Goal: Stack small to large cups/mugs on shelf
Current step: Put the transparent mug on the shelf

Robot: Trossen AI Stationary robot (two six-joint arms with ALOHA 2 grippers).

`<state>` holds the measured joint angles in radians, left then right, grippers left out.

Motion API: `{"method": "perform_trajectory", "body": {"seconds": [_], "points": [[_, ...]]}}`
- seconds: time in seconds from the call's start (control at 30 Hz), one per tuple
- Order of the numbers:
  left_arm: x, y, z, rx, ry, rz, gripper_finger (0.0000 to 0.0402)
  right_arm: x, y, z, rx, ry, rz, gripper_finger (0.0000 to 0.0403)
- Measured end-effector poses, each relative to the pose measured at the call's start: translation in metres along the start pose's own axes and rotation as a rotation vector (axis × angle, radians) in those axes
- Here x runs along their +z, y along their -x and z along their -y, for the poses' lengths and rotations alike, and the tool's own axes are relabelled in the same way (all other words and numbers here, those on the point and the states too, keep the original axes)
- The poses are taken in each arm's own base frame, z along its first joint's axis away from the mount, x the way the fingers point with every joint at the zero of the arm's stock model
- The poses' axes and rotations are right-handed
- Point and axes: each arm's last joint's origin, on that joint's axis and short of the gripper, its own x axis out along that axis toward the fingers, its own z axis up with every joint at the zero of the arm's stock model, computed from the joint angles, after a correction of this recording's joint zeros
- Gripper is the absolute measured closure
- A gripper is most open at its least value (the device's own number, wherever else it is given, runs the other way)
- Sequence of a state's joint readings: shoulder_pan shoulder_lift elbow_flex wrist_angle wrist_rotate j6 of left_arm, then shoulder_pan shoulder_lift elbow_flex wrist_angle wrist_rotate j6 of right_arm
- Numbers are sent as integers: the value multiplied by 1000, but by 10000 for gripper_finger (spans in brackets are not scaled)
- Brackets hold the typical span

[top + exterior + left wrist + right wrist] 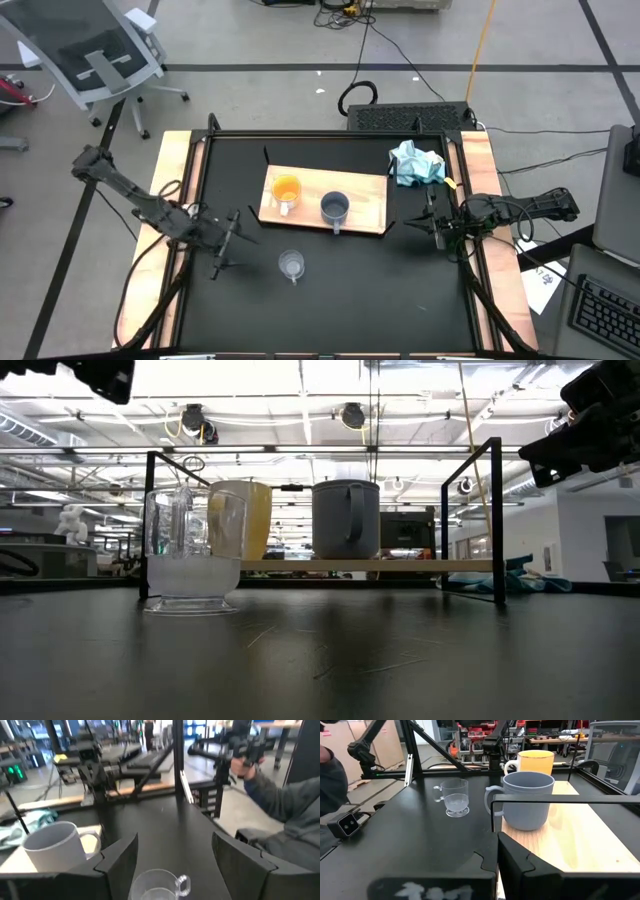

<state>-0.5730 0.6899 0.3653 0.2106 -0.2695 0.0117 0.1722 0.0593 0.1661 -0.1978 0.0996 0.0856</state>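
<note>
Nothing is stacked yet: orange mug (285, 190) and grey mug (335, 208) are stood apart on the shelf (368, 203), glass cup (291, 265) on the worktop (400, 290). The left claw (226, 248) is held released near the glass; whether the right claw (432, 222) is released cannot be told.

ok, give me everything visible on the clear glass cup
The clear glass cup is small, transparent and looks partly filled with clear liquid, with a small looped handle on its side and a slightly flared foot. It stands upright on the black table, off the wooden shelf, near the shelf's front edge. Nothing touches it; the left end effector sits open just beside it.
</note>
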Motion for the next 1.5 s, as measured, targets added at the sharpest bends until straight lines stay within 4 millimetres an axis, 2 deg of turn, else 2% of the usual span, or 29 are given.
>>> {"method": "perform_trajectory", "body": {"seconds": [0.33,0.57,0.9,1.23,1.5], "points": [[13,-48,12,49,-3,-276,144,0,0,0,0,0,0,403],[20,-73,14,110,-13,-449,144,0,0,0,0,0,0,403],[36,-102,0,161,53,-622,144,0,0,0,-1,-7,-1,403],[21,-124,-25,142,133,-757,144,-1,0,0,-1,-6,-9,403],[4,-135,-33,127,157,-831,144,-1,0,0,-2,-5,-15,403]]}}
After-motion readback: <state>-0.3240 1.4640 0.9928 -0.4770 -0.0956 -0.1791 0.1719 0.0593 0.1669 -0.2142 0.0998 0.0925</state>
